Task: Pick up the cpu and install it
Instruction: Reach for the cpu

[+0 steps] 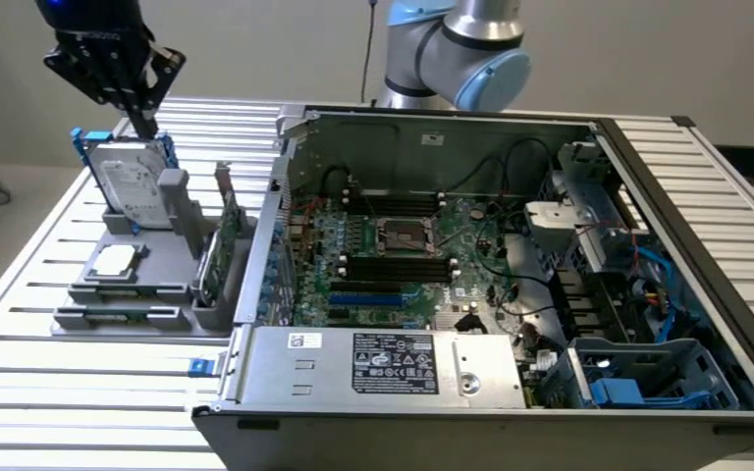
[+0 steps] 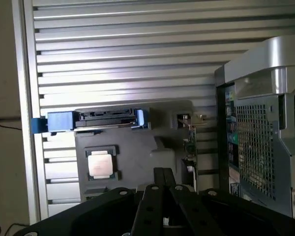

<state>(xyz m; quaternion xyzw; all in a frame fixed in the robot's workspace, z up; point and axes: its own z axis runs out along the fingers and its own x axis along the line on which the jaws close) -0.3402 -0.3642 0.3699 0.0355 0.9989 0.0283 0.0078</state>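
The cpu [image 1: 115,260] [image 2: 99,163] is a small silvery square lying flat in a recess of the grey holder [image 1: 141,294] on the exterior view's left. High above the holder's far end hangs my black gripper [image 1: 145,126] [image 2: 163,172], just over the top of the upright hard drive [image 1: 134,191]. Its fingers are pressed together and hold nothing. It is well apart from the cpu. Inside the open computer case [image 1: 613,147], the metal-framed socket [image 1: 403,235] sits in the middle of the motherboard.
The blue-framed hard drive [image 2: 96,120] and an upright green card [image 1: 231,235] stand in the holder beside the cpu. The case wall [image 2: 255,128] rises close to the holder. All rests on a ribbed metal table [image 1: 36,392], whose edge [image 2: 24,123] runs near the holder.
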